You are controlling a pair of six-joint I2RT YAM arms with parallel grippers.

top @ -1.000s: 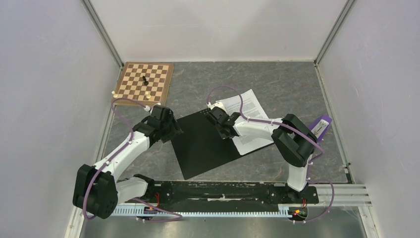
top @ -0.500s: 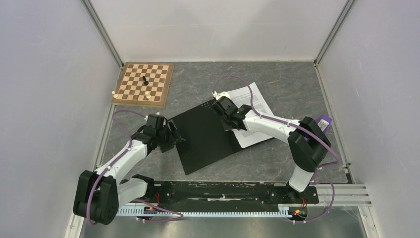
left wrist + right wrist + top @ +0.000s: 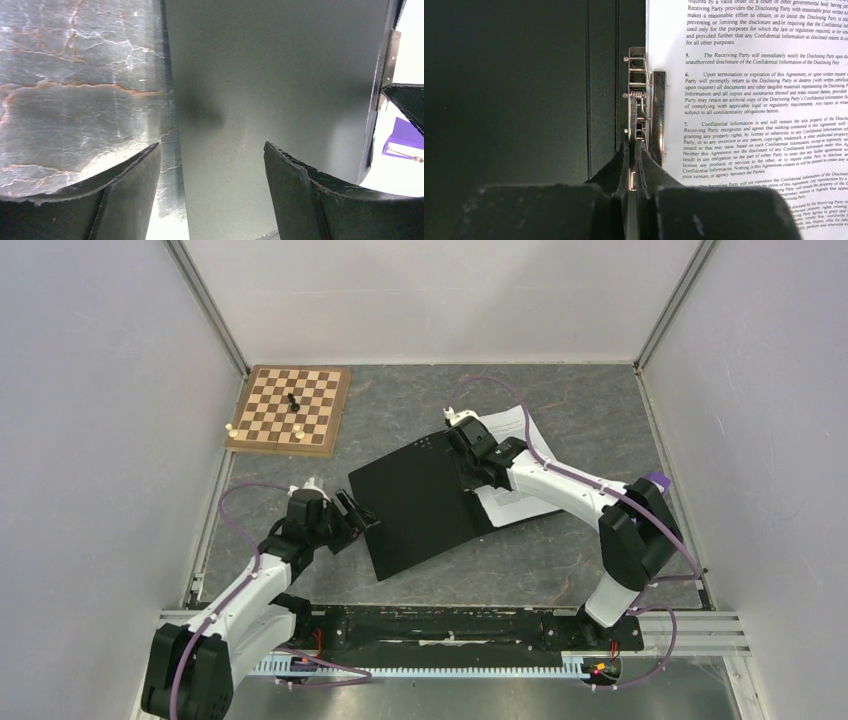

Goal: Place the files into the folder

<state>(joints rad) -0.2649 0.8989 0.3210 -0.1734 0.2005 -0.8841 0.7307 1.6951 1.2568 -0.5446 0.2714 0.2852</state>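
Observation:
The folder [image 3: 415, 505] lies open on the table, its black inner face up. The files [image 3: 517, 438], white printed sheets, rest on its right half, part under my right arm. In the right wrist view the files [image 3: 764, 100] lie beside the folder's [image 3: 514, 90] metal clip [image 3: 640, 100] at the spine. My right gripper [image 3: 468, 472] [image 3: 632, 146] is shut, its tips at the clip's near end. My left gripper [image 3: 352, 512] [image 3: 211, 144] stands open over the left edge of the folder [image 3: 280, 75], holding nothing.
A wooden chessboard [image 3: 290, 408] with a few pieces sits at the far left corner. A purple object [image 3: 655, 485] lies by the right wall, behind my right elbow. White walls close in the grey stone-patterned table [image 3: 580, 400] on three sides.
My left gripper opened wider and drew back toward the near side. My right gripper moved farther away along the spine, and the folder shifted with it, away and to the right.

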